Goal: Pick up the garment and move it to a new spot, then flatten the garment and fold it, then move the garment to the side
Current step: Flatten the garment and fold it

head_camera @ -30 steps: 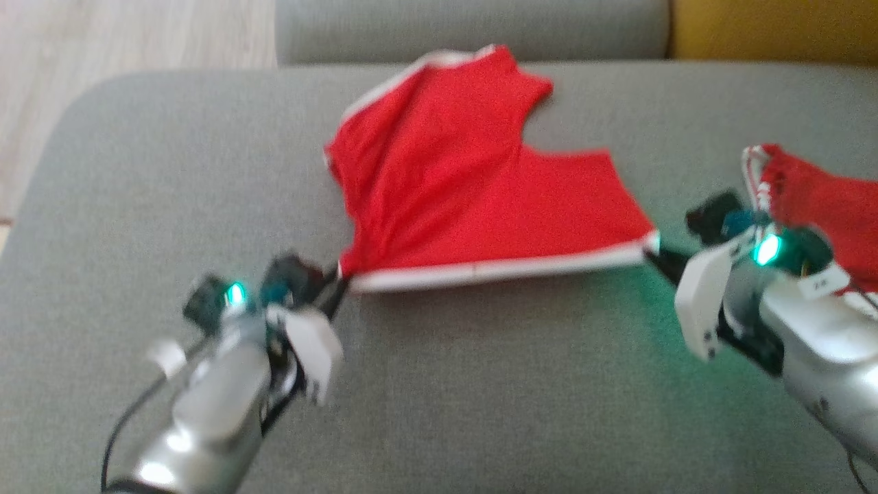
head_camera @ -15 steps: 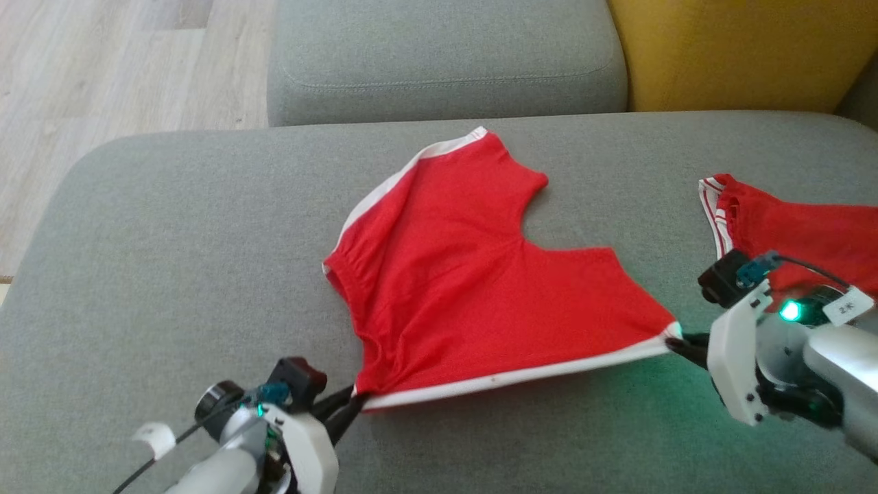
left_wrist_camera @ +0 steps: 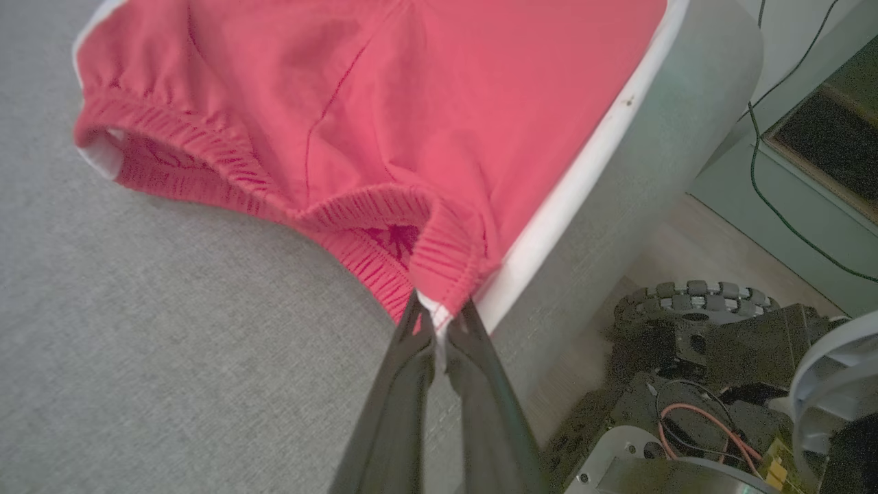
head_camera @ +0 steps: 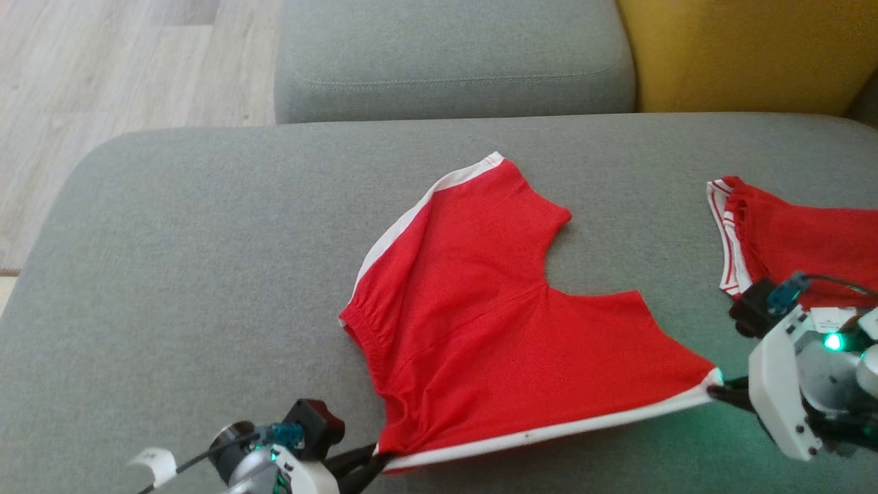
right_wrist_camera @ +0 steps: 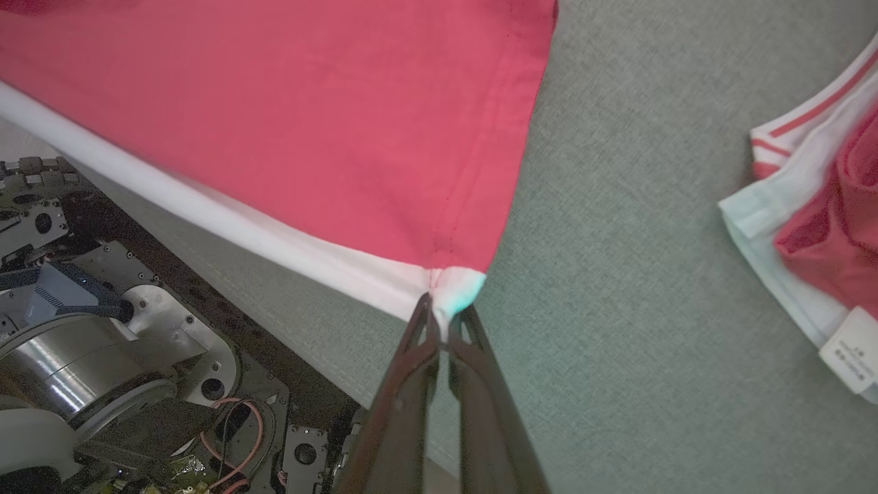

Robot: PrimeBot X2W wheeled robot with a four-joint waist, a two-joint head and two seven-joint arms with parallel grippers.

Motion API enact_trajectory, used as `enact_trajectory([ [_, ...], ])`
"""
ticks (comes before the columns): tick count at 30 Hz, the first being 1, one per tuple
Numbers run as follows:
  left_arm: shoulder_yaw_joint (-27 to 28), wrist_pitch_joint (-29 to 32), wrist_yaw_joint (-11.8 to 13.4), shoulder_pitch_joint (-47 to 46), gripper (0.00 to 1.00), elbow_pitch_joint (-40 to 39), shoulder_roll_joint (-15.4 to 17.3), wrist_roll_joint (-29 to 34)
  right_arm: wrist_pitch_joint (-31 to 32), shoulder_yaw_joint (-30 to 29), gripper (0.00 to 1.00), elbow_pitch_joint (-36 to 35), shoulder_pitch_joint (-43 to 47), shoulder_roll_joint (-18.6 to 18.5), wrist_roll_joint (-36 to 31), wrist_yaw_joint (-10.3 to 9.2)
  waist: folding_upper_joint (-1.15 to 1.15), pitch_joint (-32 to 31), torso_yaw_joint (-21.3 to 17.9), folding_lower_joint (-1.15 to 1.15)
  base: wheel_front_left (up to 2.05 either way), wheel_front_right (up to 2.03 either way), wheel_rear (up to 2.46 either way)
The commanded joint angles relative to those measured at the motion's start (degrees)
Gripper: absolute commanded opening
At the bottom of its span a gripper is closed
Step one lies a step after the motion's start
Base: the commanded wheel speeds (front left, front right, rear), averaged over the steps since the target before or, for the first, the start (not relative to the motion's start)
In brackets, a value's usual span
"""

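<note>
The garment point(head_camera: 494, 329), red shorts with white side stripes, lies spread on the grey sofa cushion point(head_camera: 206, 274), its near white-trimmed edge stretched taut between both grippers. My left gripper point(head_camera: 376, 458) is shut on the waistband corner at the bottom left; the left wrist view has that gripper point(left_wrist_camera: 439, 319) pinching the elastic band of the garment point(left_wrist_camera: 384, 103). My right gripper point(head_camera: 717, 391) is shut on the leg-hem corner at the right; in the right wrist view its tips point(right_wrist_camera: 442, 315) clamp the white corner of the garment point(right_wrist_camera: 309, 123).
A second red and white garment point(head_camera: 789, 233) lies at the cushion's right edge, just beyond my right wrist. A grey back cushion point(head_camera: 453, 62) and a yellow cushion point(head_camera: 748, 55) stand behind. Wooden floor point(head_camera: 103, 68) lies to the left. The robot base point(left_wrist_camera: 699, 384) sits below the cushion's near edge.
Both grippers have pulled the garment toward the near edge of the cushion, keeping its white edge taut. The head camera has also tilted, showing more of the back cushions.
</note>
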Motion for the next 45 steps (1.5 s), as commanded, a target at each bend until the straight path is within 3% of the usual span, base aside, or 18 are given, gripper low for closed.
enact_trajectory([
  [1, 3.23, -0.03, 0.96, -2.2, 0.0, -1.7, 2.94, -0.26, -0.05, -1.88, 0.0, -0.26, -0.28, -3.76, -0.06, -0.06, 0.0, 0.3, 0.44, 0.01, 0.0, 0.0, 0.0],
  [7, 6.1, -0.79, 3.92, -4.78, 0.0, -5.02, 2.15, -0.51, -1.07, -5.61, 0.0, -1.26, -4.18, -4.01, -1.57, -0.06, 0.0, 2.93, 2.86, 0.01, 0.0, 0.0, 0.0],
  [18, 8.27, -0.51, 4.23, -13.85, 0.0, -5.31, -2.93, -0.41, 1.94, -9.39, 0.0, -0.26, -16.29, -1.98, -5.57, -0.06, 0.0, 11.86, 9.73, 0.01, 0.0, 0.0, 0.0],
  [22, 9.6, -1.36, 5.61, -17.02, 0.0, -2.77, -5.57, -0.24, 3.81, -8.84, 0.0, 2.05, -21.61, -0.46, -7.32, -0.06, 0.0, 15.23, 11.9, 0.01, 0.0, 0.0, 0.0],
  [32, 10.27, -4.52, 4.41, -26.32, 0.0, 5.82, -12.4, 0.69, 3.29, -5.75, 0.0, 8.98, -33.92, 2.12, -9.27, -0.06, 0.0, 22.71, 17.15, 0.01, 0.0, 0.0, 0.0],
  [45, 11.31, -8.3, 3.42, -33.04, 0.0, 16.46, -18.12, -0.04, -0.3, -1.79, 0.0, 15.67, -39.91, 5.52, -11.62, -0.06, 0.0, 27.21, 19.35, 0.01, 0.0, 0.0, 0.0],
])
